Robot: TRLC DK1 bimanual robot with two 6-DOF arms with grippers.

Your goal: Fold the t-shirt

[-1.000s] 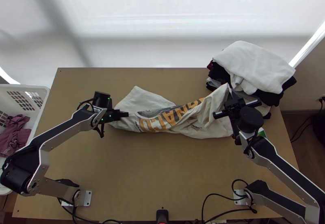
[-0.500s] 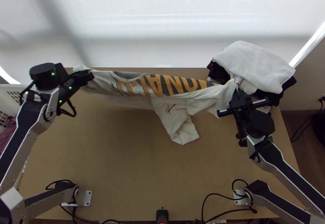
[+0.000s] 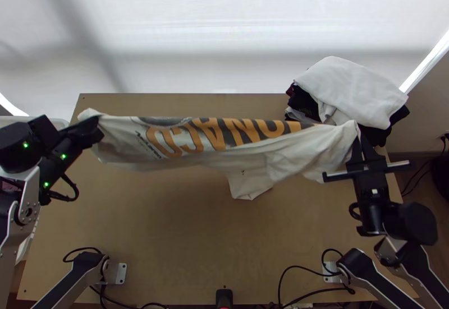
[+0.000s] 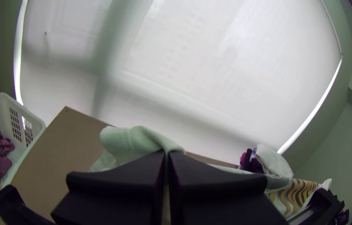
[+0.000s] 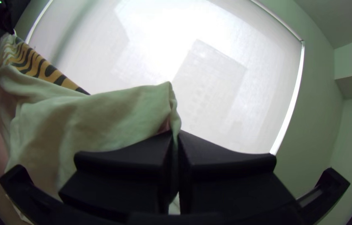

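One left hand and one right hand pinch the drooping, creased, perhaps cotton t-shirt.

off-white t-shirt w/ big orange letters, a dk grey graphic beside them & small dk print nearer the l gripper. it's pulled out sideways btwn l & r gripper as a long, narrow, creased band, not spread flat. l end is bunched in the l gripper, w/ a rounded bit of cloth poking out past the fingertips. r end is a gathered edge pinched in the r gripper, thin fold sticking up past the tips, plain cloth draping off in soft folds twd the l gripper. a plain flap hangs btwn the 2, a bit closer to the r gripper; can't tell which part of the shirt.
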